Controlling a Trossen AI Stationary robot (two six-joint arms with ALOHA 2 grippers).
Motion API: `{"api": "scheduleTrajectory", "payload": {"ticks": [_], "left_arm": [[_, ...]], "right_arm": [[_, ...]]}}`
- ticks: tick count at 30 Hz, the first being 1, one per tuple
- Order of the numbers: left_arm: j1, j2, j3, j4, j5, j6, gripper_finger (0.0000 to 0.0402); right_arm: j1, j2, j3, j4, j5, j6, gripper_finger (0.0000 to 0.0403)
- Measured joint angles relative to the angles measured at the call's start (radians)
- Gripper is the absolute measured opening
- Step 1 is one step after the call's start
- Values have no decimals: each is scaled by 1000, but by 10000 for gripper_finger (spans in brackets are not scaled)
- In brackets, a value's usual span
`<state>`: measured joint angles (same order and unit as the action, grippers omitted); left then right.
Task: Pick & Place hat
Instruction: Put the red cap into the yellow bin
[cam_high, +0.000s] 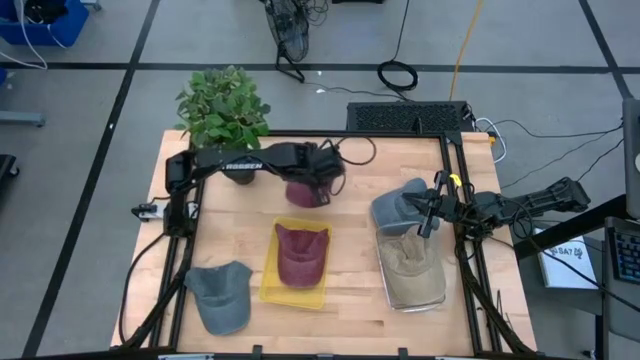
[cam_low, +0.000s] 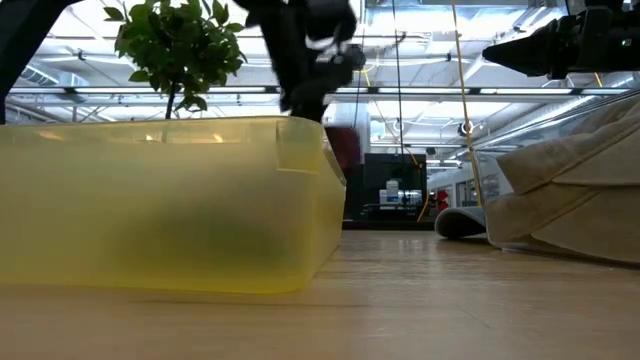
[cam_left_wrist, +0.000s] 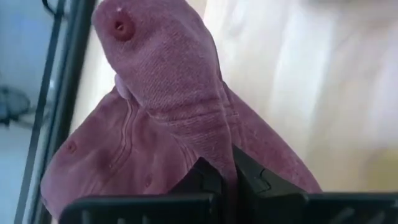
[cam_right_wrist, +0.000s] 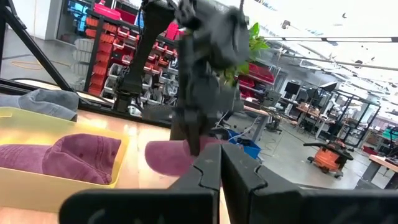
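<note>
A maroon hat (cam_high: 303, 194) hangs at the table's far middle with my left gripper (cam_high: 322, 175) shut on it; the left wrist view shows its crown and button (cam_left_wrist: 119, 27). A second maroon hat (cam_high: 300, 255) lies in the yellow tray (cam_high: 268, 285) nearer the front. A grey-blue hat (cam_high: 222, 295) lies flat on the table at the front left. My right gripper (cam_high: 422, 207) waits shut above the right tray, holding nothing. My left gripper pinches a raised fold of the maroon hat's crown (cam_left_wrist: 217, 146) between its two fingers. The fingers come from above, slanting down. The hat hangs slack below them, and in the low view the hat (cam_low: 343, 150) looks lifted clear of the table.
A clear tray (cam_high: 425, 300) at the right holds a tan hat (cam_high: 410, 262), with a blue-grey hat (cam_high: 395, 208) at its far end. A potted plant (cam_high: 222, 105) stands at the far left corner. Bare wood lies between the two trays.
</note>
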<state>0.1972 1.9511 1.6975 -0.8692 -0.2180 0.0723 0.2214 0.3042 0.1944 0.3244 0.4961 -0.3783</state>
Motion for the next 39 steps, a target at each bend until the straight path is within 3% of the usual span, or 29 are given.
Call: {"api": "scheduleTrajectory", "payload": {"ticks": [7,18,22,29,39], "left_arm": [[-115,0,145,14,38,1,12],[-218,-14,217,-23,-18,-21,10],[-235,-58,222,-70,-33,-143,8],[-319,-114,221,-308,-199,-413,6],[-496,-122,220,-389,-210,-677,9]], "right_arm": [[0,0,0,0,0,-1,0],[0,0,0,-1,0,-1,0],[0,0,0,-1,0,-4,0],[0,0,0,5,-2,-16,0],[0,0,0,8,-3,-33,0]]}}
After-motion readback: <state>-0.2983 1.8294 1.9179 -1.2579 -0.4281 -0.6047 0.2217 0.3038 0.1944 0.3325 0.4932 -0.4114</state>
